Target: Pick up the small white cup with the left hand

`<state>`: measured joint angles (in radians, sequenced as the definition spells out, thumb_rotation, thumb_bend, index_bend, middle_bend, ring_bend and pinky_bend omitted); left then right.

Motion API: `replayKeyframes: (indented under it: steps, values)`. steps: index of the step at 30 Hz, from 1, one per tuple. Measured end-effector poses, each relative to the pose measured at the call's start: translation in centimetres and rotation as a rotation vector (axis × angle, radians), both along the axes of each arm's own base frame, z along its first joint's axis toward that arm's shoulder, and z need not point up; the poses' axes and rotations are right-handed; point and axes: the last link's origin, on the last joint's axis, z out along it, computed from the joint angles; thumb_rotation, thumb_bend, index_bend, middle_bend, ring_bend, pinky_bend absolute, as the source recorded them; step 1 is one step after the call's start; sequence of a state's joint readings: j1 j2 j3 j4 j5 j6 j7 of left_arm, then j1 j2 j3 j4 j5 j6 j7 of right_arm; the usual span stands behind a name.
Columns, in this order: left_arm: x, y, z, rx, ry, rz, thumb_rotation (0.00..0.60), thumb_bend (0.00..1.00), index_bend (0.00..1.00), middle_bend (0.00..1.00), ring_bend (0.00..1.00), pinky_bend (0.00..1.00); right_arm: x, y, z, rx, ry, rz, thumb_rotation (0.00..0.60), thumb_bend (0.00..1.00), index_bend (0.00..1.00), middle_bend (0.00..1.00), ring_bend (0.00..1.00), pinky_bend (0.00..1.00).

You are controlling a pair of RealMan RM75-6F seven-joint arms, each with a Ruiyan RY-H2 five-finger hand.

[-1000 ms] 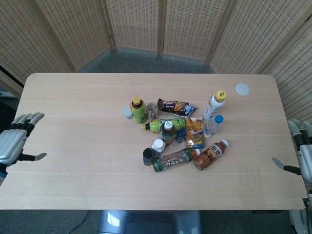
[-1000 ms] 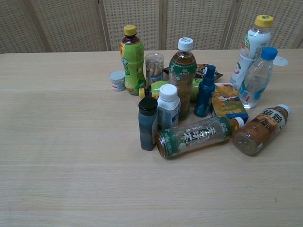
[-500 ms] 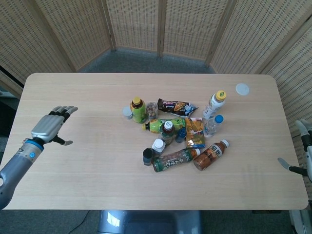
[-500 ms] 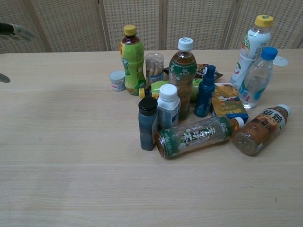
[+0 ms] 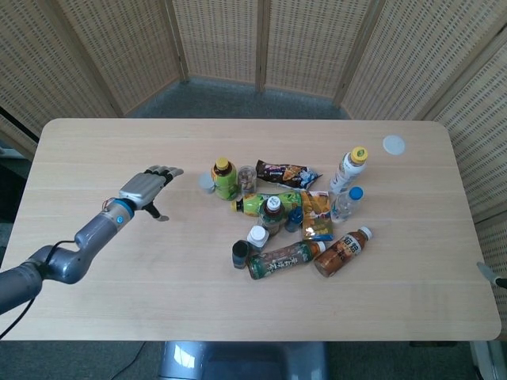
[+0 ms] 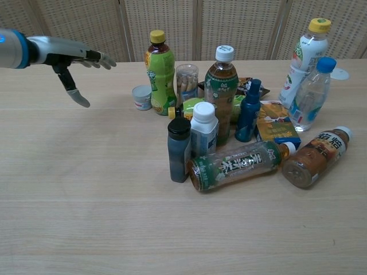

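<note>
From the head view, the left hand (image 5: 145,190) hung above the table (image 5: 103,261) with fingers stretched apart and nothing in them, reaching toward three o'clock. The small white cup (image 5: 207,183) stood near those fingertips at their three o'clock, touching or just beside the green bottle (image 5: 225,179). The right hand barely showed: only a sliver at the frame's four o'clock edge, too little to tell its state.

From the chest view, the left hand (image 6: 69,58) came in at ten o'clock, released, thumb hanging down. The small white cup (image 6: 141,97) sat at the green bottle's (image 6: 160,73) nine o'clock, with a clear jar (image 6: 186,83) at the bottle's three o'clock.

The likely trouble was crowding: fingers closing round the cup could catch the tall bottle and tip it into the cluster. The cup being low and light, a sideways brush might also push it away.
</note>
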<state>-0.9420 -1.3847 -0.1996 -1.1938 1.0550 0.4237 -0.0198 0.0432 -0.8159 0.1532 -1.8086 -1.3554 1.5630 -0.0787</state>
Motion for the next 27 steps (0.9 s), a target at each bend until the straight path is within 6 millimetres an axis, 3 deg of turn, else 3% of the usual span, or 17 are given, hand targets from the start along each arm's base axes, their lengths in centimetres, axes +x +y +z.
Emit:
replayKeyframes:
  steps: [15, 27]
  values:
    - [3.7, 4.0, -6.5, -0.031, 0.055, -0.011, 0.6, 0.17, 0.0, 0.0, 0.0, 0.0, -1.1, 2.0, 1.4, -0.061, 0.021, -0.073, 0.515, 0.02, 0.0, 0.0, 0.0, 0.0]
    - [5.9, 5.0, -9.7, -0.059, 0.074, -0.004, 0.6, 0.17, 0.0, 0.0, 0.0, 0.0, -1.4, 2.9, 2.2, -0.096, 0.019, -0.092, 0.516, 0.01, 0.0, 0.0, 0.0, 0.0]
